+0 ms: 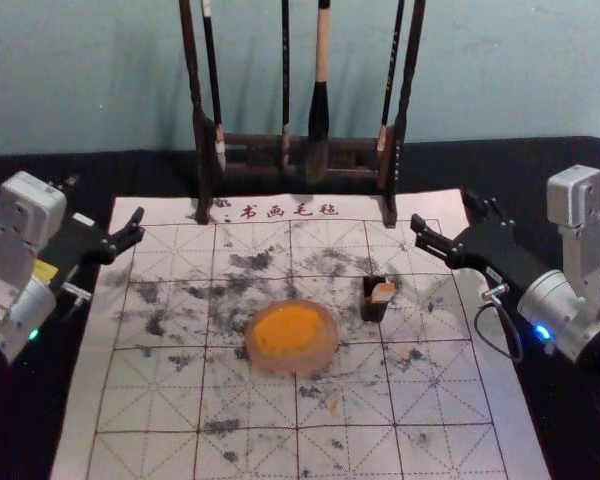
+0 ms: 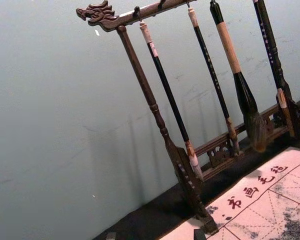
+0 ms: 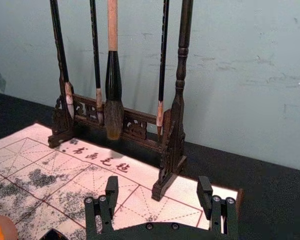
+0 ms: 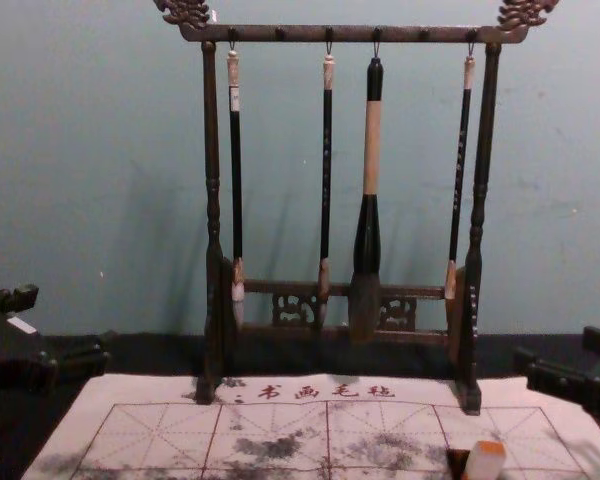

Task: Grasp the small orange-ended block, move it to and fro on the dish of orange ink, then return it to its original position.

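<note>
squared pale block (image 1: 382, 294), orange at its upper end, slightly tilted, by a dark piece (image 1: 372, 313), at 2 o'clock from the ink dish (image 1: 292, 368), left gripper (image 1: 108, 200) at the dish's 10 o'clock, right gripper (image 1: 443, 208) at the block's 1 o'clock, both with fingers spread
</note>
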Available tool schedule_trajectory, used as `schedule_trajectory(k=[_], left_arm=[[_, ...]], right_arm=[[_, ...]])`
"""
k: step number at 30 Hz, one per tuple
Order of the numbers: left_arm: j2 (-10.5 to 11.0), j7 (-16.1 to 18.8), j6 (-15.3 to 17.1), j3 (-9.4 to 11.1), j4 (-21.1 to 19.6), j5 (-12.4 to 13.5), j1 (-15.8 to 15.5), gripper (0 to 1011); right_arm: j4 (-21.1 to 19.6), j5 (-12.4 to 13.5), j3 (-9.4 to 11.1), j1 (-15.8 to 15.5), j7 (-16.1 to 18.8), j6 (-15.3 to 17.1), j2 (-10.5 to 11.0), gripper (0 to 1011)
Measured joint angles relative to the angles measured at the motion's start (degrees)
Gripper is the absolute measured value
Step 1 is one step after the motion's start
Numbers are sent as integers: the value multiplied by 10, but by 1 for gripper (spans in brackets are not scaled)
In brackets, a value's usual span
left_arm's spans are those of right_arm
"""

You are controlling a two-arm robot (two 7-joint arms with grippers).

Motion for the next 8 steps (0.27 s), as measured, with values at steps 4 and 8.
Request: schedule_trajectory(k=[4,8], left_arm=[[0,0,0,0,0,0,0,1001],[0,0,0,0,0,0,0,1001]], right_arm=[[0,0,0,0,0,0,0,1003],[0,0,0,0,0,0,0,1003]])
